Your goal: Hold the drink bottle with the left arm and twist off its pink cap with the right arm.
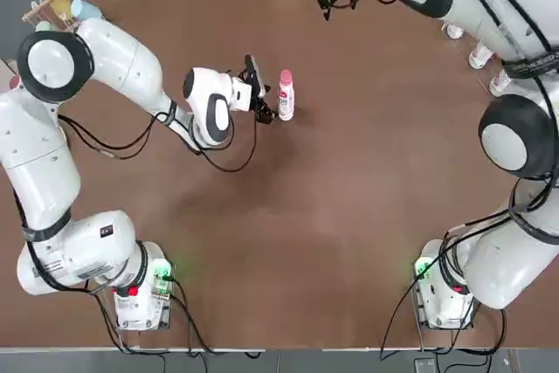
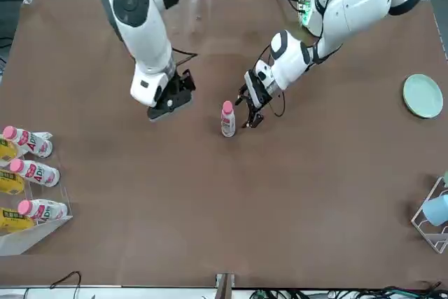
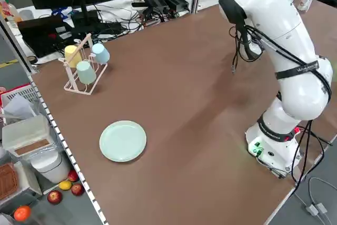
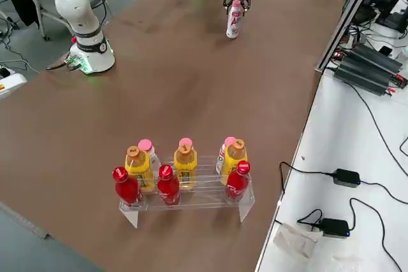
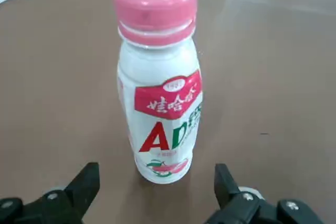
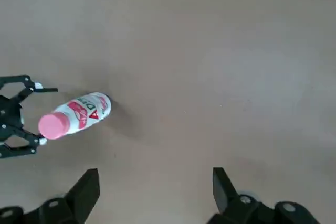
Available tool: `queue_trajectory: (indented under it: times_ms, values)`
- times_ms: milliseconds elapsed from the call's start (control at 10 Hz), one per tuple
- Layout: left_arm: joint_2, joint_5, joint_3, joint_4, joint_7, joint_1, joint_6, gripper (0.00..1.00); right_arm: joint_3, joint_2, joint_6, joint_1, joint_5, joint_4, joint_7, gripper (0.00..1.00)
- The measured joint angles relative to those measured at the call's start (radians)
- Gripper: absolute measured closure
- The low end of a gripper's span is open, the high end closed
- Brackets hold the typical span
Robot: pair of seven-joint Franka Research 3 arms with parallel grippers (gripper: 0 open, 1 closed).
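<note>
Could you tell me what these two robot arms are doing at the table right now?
The left gripper sits low and open beside the upright drink bottle, not gripping it. The pink cap is still on. The right gripper hangs open above the table, off to the bottle's side.

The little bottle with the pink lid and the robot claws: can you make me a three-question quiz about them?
1. True or false: the bottle stands upright on the table.
2. Which claw is right beside the bottle? A) left claw B) right claw
3. Fill in: the lid is ___ the bottle.

Key
1. True.
2. A. It sits open beside the bottle, not gripping it; the right claw, also open, hangs farther off.
3. On: it has not been twisted off yet.
</note>
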Motion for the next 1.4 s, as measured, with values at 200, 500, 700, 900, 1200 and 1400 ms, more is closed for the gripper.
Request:
queue_trajectory:
  times_ms: [200,500,700,900,1200,1400]
  values:
    - [0.011,0.000,0.012,0.026,0.000,-0.030,0.001,0.03,0.000,0.029,0.033,0.026,0.002,-0.001,0.033,0.09]
    - [0.019,0.000,0.032,0.055,0.000,-0.051,0.001,0.03,0.000,0.064,0.092,0.059,0.006,-0.002,0.063,0.14]
    - [0.045,0.010,0.044,0.071,0.000,-0.058,0.001,0.03,0.000,0.097,0.149,0.113,0.007,-0.004,0.138,0.17]
    - [0.077,0.021,0.055,0.086,0.000,-0.075,0.001,0.03,0.000,0.131,0.187,0.146,0.006,-0.004,0.188,0.19]
    - [0.087,0.022,0.065,0.090,0.002,-0.088,0.003,0.02,0.000,0.153,0.190,0.148,0.006,-0.005,0.216,0.24]
    - [0.091,0.033,0.086,0.115,0.002,-0.105,0.003,0.02,0.000,0.169,0.197,0.153,0.007,-0.006,0.241,0.30]
